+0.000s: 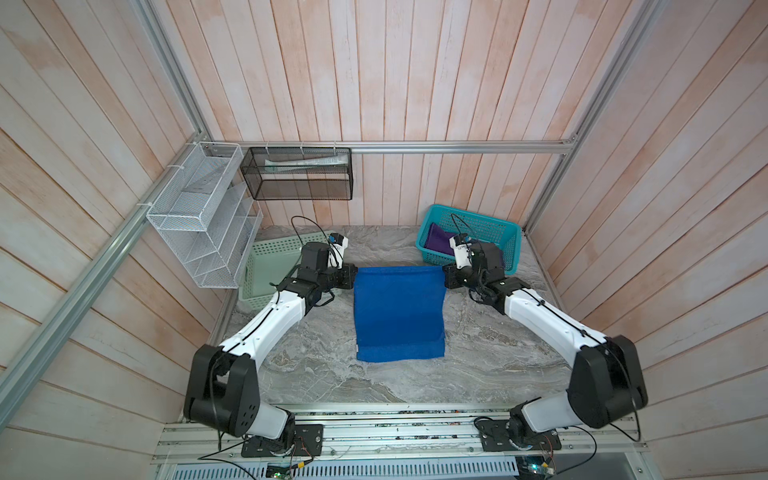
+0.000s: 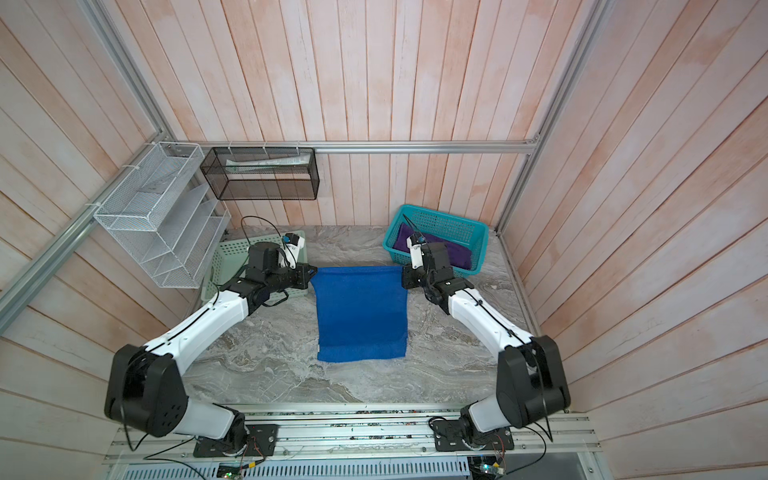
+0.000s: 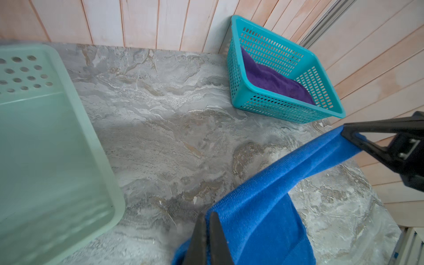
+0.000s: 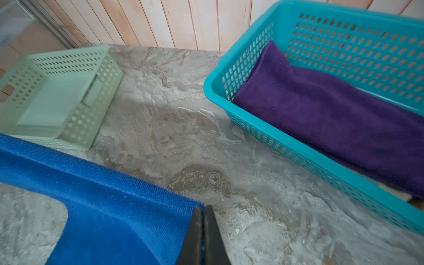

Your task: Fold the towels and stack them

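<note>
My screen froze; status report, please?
Left gripper, right gripper shut on blue towel corners. Purple towel in teal basket. Nothing blocks the fold.

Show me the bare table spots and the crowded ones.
Bare: front strip between blue towel and rail; back gap between mint basket and teal basket. Crowded: the towel's far corners, pinched by left gripper and right gripper.

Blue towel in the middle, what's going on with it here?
The left gripper and right gripper each have their jaws shut on a far corner of the blue towel. They hold that edge raised above the table, while the near end lies flat. A purple towel sits in the teal basket.
</note>
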